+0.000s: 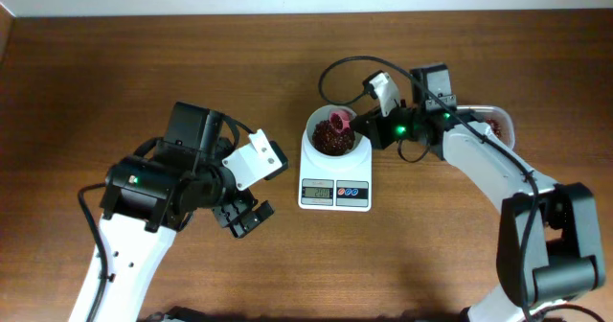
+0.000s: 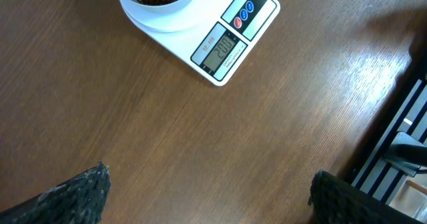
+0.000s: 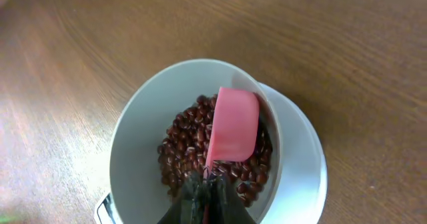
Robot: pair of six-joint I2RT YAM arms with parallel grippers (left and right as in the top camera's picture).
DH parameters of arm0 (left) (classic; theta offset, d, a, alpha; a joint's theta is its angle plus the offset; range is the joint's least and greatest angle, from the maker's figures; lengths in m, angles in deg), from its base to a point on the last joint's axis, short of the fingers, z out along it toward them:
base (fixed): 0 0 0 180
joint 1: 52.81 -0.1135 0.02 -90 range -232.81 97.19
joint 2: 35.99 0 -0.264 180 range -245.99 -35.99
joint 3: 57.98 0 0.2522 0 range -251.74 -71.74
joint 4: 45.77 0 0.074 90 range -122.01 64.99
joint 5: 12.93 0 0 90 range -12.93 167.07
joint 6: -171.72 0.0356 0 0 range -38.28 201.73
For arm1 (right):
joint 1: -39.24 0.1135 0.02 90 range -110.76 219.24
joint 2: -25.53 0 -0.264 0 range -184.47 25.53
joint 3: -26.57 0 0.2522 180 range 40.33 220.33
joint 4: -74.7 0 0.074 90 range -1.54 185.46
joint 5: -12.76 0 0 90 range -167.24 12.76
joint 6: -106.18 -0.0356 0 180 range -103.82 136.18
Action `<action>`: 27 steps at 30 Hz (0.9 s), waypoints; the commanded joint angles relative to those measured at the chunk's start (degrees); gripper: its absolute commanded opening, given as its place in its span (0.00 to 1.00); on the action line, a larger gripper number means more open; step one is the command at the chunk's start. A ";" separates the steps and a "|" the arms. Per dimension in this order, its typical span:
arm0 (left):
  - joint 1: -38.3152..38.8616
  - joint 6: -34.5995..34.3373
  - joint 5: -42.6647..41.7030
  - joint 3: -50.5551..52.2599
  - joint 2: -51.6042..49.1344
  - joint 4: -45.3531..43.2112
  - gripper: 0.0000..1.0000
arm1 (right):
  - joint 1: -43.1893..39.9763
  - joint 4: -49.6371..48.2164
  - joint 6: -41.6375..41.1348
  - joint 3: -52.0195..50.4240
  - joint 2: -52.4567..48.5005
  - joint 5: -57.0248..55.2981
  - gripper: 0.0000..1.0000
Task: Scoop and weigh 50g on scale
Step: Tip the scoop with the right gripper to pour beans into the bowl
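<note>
Just ahead of my right gripper [image 3: 208,184] the pink spoon [image 3: 233,132] hangs over the beans [image 3: 180,151], inside the white bowl [image 3: 133,124] that sits on the scale [image 1: 335,193]. My worry is the weight. If the spoon's edge rests on the beans or leans on the near rim, I judge the reading would be false, and I could call the target met when it is not. I can read about 200 on the display [image 2: 220,51], but I cannot say from that how close to fifty grams the heap is. One more full scoop might overshoot.

Pulling back carelessly is the other hazard. The spoon lies close to the rim on my side, and a snag there could shove the bowl off centre or flick beans onto the table [image 2: 167,137]. The clear tub [image 1: 498,121] lies behind my right wrist, so a backward swing could also clip it.

My right fingers are pressed together on the spoon's handle, pinching it just below the cup. Its pink face is towards my camera and I see beans in the cup.

My left gripper [image 2: 207,197] is spread wide and holds nothing. It touches nothing either, and the scale lies ahead of it, apart
</note>
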 commanded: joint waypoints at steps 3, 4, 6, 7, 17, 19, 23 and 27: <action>-0.33 0.90 -0.20 0.17 0.09 -0.07 0.99 | 0.48 1.27 1.86 0.26 7.58 -0.66 0.04; -0.33 0.90 -0.17 0.17 0.09 -0.07 0.99 | 0.48 2.43 3.10 0.26 8.48 -0.81 0.04; -0.33 0.90 -0.20 0.17 0.09 -0.07 0.99 | 0.48 5.53 3.32 0.26 9.84 -3.32 0.04; -0.33 0.90 -0.17 0.17 0.09 -0.07 0.99 | 0.52 7.45 4.37 0.26 10.29 -3.19 0.04; -0.28 0.90 -0.20 0.17 0.09 -0.07 0.99 | 1.90 11.69 7.19 0.26 12.63 -3.30 0.04; -0.28 0.90 -0.17 0.17 0.09 -0.07 0.99 | 3.98 11.65 7.72 0.26 12.63 -7.52 0.04; -0.28 0.90 -0.20 0.17 0.09 -0.07 0.99 | 7.26 11.50 10.36 0.26 12.63 -18.67 0.04; -0.28 0.90 -0.20 0.17 0.09 -0.07 0.99 | 7.32 11.21 10.36 0.33 12.63 -18.88 0.04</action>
